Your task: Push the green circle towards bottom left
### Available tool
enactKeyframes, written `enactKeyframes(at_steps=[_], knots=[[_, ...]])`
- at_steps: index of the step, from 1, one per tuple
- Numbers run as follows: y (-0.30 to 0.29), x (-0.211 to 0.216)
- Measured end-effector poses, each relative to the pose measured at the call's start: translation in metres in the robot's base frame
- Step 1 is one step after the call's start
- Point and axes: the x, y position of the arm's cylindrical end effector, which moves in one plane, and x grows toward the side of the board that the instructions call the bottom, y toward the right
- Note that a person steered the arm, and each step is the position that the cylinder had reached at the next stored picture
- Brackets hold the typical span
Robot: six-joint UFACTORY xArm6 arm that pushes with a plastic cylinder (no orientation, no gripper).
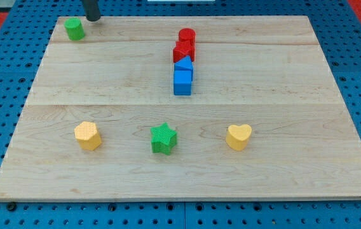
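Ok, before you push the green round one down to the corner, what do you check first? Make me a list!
1. Green circle in plain sight, at the view's top left: ok.
2. My tip close to it, just to its upper right: ok.
3. Tip on the side away from the bottom left, so a push sends it that way: ok.
4. Tip touching the circle yet: cannot tell.
5. Path down-left along the board free; the yellow block sits off to the right of it: ok.
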Motion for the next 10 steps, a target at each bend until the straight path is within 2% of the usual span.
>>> enactKeyframes(at_steps=[1, 2, 4, 5, 6, 8, 10], knots=[[-0.022, 0.021], [-0.029, 0.062], [-0.029, 0.182], [-0.03, 0.199], [-0.04, 0.172], [-0.054, 0.253], [-0.091, 0.26]])
